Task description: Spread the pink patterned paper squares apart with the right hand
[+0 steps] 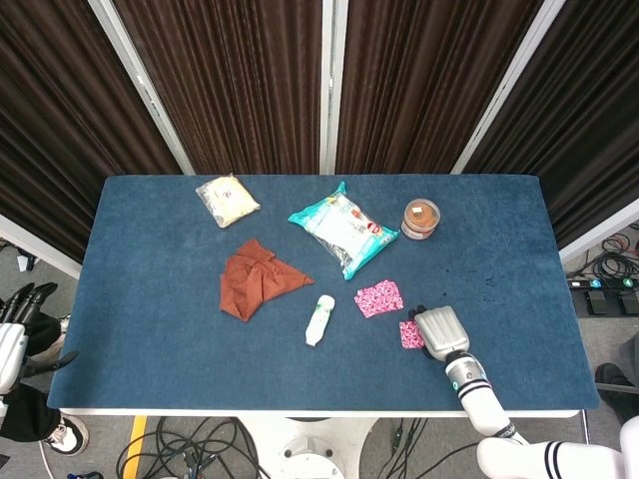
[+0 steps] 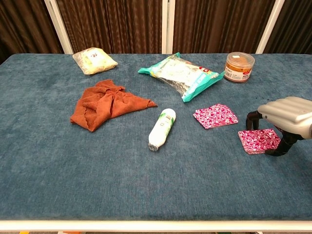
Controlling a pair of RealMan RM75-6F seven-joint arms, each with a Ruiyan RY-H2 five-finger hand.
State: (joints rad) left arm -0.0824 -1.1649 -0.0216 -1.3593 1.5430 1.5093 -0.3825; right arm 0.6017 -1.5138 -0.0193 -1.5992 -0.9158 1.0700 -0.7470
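Lower right of the head view, the right hand [image 1: 440, 328] is sitting over the nearer pink paper square [image 1: 410, 334], w/ dark fingertips [image 2: 271, 151] curling down around it; in the chest view one tip is planting on the cloth at the square's near right corner and another [image 2: 251, 118] is coming down just beyond its far left edge, so the hand is arching over the paper w/ fingers apart, not pinching it. Can't tell whether the palm is actually pressing the sheet. That square [image 2: 259, 140] is lying flat, rotated a bit so its corners are pointing roughly up-left and down-right in the frame; near-square, so no real long axis. The second pink paper square [image 2: 215, 115] is lying flat just up-left of it, apart, no overlap, w/ a blue gap between them; it's sitting diamond-ish, slightly wider left-right. The left hand [image 1: 18, 324] is hanging off the table at the lower left edge of the head view, fingers loosely spread, holding nothing. Elsewhere on the blue table [image 2: 97, 170]: a white bottle [image 2: 161, 129] lying on its side at centre, long axis running near-to-far w/ a slight tilt right; a rust-orange cloth [image 2: 106, 104] bunched left of centre; a teal snack bag [image 2: 182, 74] up centre; a pale packet [image 2: 94, 60] upper left; a round jar [image 2: 239, 67] upper right.
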